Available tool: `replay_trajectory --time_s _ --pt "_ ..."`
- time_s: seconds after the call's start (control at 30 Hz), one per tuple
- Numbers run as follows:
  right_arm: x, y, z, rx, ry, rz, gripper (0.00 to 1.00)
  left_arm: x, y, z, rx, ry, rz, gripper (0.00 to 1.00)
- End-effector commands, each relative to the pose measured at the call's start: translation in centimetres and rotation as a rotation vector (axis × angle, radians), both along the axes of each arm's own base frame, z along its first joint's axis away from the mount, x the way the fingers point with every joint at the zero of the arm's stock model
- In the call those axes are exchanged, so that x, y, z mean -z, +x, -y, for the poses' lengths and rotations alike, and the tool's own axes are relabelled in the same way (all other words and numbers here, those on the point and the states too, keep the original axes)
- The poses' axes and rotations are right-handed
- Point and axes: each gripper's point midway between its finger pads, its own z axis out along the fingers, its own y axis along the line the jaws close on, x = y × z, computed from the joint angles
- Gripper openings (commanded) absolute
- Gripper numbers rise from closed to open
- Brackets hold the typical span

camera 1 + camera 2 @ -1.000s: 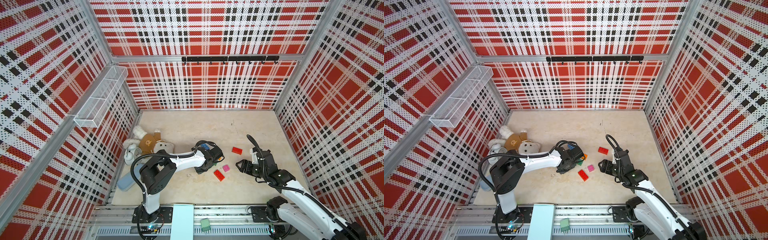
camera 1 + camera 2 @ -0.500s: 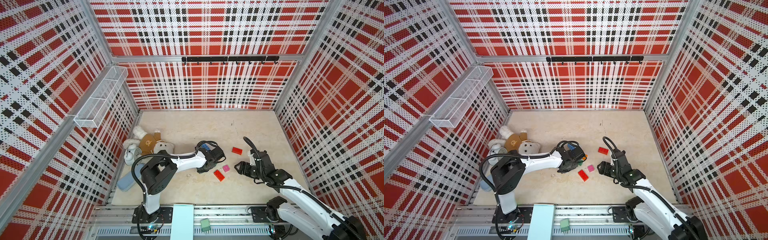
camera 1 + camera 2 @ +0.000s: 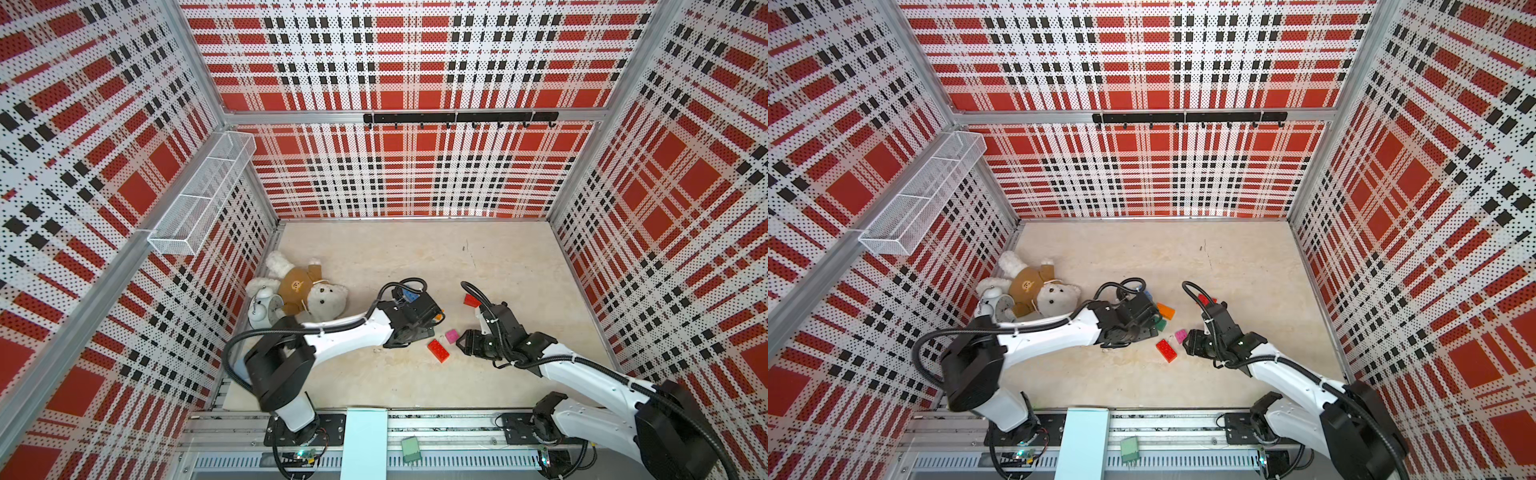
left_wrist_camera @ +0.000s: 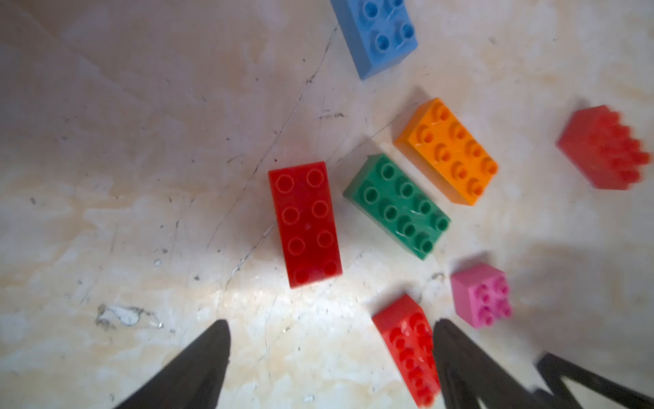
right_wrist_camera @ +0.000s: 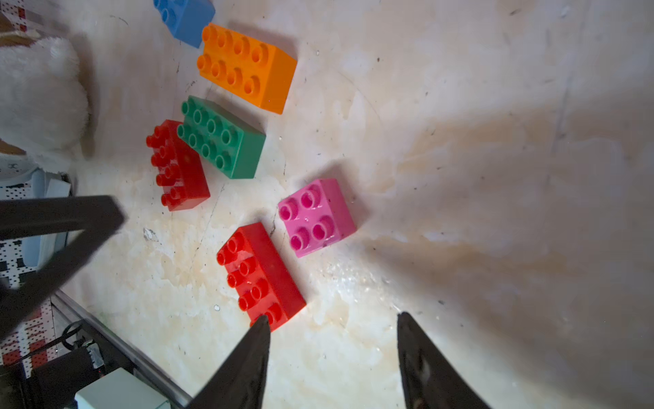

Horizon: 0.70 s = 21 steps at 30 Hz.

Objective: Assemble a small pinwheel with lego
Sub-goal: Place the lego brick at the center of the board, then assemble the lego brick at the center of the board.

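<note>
The lego lies loose and apart on the beige table, and no joined pinwheel is in view. In the left wrist view I see a blue brick [image 4: 375, 35], an orange one [image 4: 447, 150], a green one [image 4: 398, 205], a pink square [image 4: 481, 294] and three red bricks [image 4: 304, 223] [image 4: 407, 347] [image 4: 605, 148]. My left gripper [image 4: 329, 340] stands wide open above the table, with one red brick lying just inside one finger. My right gripper [image 5: 332, 329] is open and empty, close to a red brick [image 5: 260, 276] and the pink square [image 5: 316, 216]. Both grippers [image 3: 419, 328] [image 3: 463, 345] face each other across these bricks.
A white teddy bear in a brown shirt [image 3: 307, 291] and a white alarm clock [image 3: 262, 309] lie by the left wall. A wire basket [image 3: 199, 199] hangs on that wall. Plaid walls close in three sides. A pale block [image 3: 363, 440] sits on the front rail.
My left gripper has opened wide. My right arm has moved left and nearer, toward the pink square and red brick, with its jaws a little narrower.
</note>
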Motion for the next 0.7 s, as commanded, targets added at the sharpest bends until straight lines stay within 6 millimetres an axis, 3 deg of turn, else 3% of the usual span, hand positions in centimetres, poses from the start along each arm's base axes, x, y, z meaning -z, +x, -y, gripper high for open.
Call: replay_trajectory --time_s 0.0,0.2,0.4,0.53,0.67 --pt "-1.8 1.7 -2.5 -0.029 0.073 0.068 0.59 -2.7 0.0 0.1 0.129 -0.101 0.153 0.99" --pt "-0.5 2.2 -3.8 -0.052 0.077 0.041 0.56 -4.4 -0.3 -4.1 0.115 -0.324 0.268 1.0" --pt "0.0 2.2 -5.8 -0.096 0.124 0.018 0.46 -4.3 -0.1 -8.4 0.052 -0.308 0.282 0.99" --pt "-0.1 1.4 -7.7 -0.139 0.144 0.014 0.48 -3.4 0.6 -9.6 0.012 -0.324 0.26 1.0" --pt "0.9 1.1 -8.1 -0.133 0.156 -0.014 0.46 -2.7 1.0 -9.7 0.002 -0.348 0.235 0.99"
